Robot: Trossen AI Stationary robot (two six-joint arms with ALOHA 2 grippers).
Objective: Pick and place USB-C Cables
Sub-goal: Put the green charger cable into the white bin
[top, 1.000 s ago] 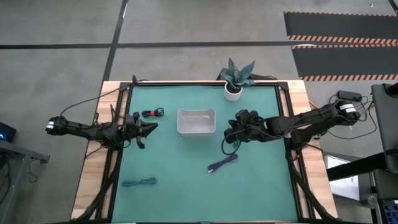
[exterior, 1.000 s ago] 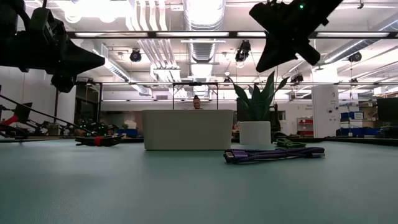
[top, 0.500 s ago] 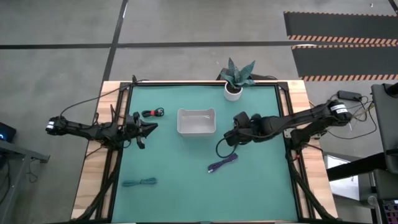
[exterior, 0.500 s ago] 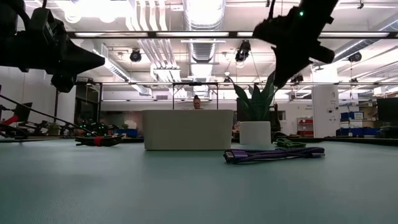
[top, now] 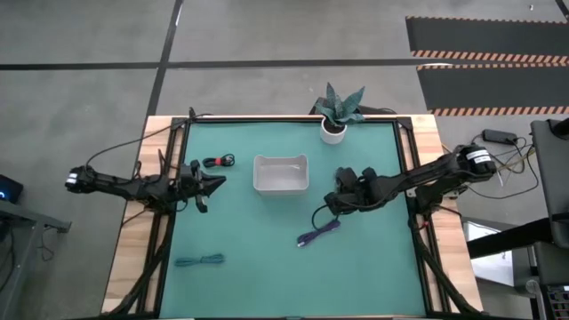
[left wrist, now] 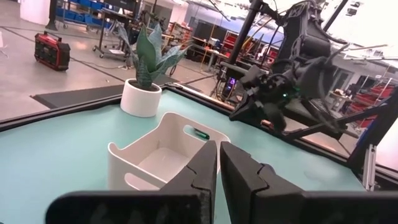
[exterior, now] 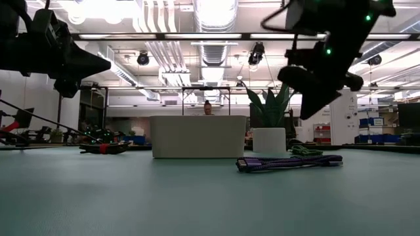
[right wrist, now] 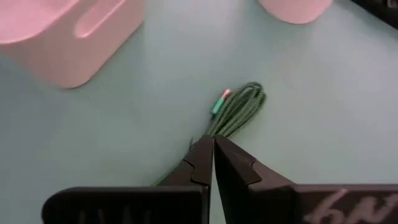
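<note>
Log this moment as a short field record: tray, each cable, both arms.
tray: white tray, centre, empty
red-and-black cable: left of the tray
teal cable: near left corner
purple cable: right of centre, on the mat
dark green cable: on the mat, ahead of the right gripper
left gripper: jaws shut, holding nothing
right gripper: jaws shut, above the green cable

The right pincer (top: 332,203) hides the dark green cable (right wrist: 239,109).

Counting four short cables here: red-and-black (top: 217,161), teal (top: 198,260), purple (top: 320,234), dark green (right wrist: 238,109). Plus one white tray (top: 280,174), one potted plant (top: 336,110), two arms.
</note>
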